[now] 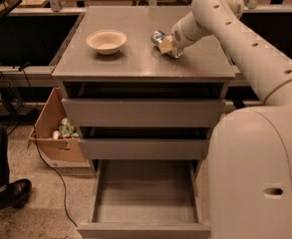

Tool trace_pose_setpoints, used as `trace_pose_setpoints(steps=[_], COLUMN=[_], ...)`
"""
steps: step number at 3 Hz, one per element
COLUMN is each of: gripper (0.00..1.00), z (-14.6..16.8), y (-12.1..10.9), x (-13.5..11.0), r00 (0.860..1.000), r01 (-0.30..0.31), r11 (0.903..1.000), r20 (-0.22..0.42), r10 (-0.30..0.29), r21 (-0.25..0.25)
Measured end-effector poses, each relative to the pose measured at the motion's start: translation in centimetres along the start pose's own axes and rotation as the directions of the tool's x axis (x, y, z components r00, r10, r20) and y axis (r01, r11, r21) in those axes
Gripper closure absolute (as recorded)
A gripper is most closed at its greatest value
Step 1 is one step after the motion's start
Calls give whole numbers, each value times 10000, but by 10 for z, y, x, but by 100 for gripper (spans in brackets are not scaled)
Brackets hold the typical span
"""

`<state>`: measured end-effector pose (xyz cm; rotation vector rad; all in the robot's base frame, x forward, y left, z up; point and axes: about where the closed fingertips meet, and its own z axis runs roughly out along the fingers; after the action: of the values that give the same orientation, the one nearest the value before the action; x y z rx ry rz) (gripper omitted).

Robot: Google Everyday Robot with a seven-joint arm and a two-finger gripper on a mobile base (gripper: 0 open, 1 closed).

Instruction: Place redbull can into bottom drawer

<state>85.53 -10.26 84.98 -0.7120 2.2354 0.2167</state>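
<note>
The redbull can (158,36) lies on its side on the top of the grey cabinet (135,63), right of centre, with one shiny end toward the right front. My gripper (166,45) is down at the can, right over its middle, and covers part of it. The bottom drawer (144,230) is pulled out wide open below, and its tray is empty. The two upper drawers are partly pulled out.
A cream round bowl (106,40) stands on the cabinet top, left of the can. An open cardboard box (56,133) with small items sits on the floor at the left, beside a cable. A person's leg and shoe (8,193) are at the far left. My white base (257,173) fills the right front.
</note>
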Motion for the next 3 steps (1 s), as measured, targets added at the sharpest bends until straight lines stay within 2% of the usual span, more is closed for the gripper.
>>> trace_pose_setpoints(steps=[1,2,3], gripper=[96,100,100], z=[-38,-94,-145], y=[5,16,28], x=[-1,8,24], r00=[9979,9927,9891], r01=[512,1086,1448], r11=[9985,9932,9885], r20=[385,476,204], r10=[-519,-1105,-1458], r21=[200,424,430])
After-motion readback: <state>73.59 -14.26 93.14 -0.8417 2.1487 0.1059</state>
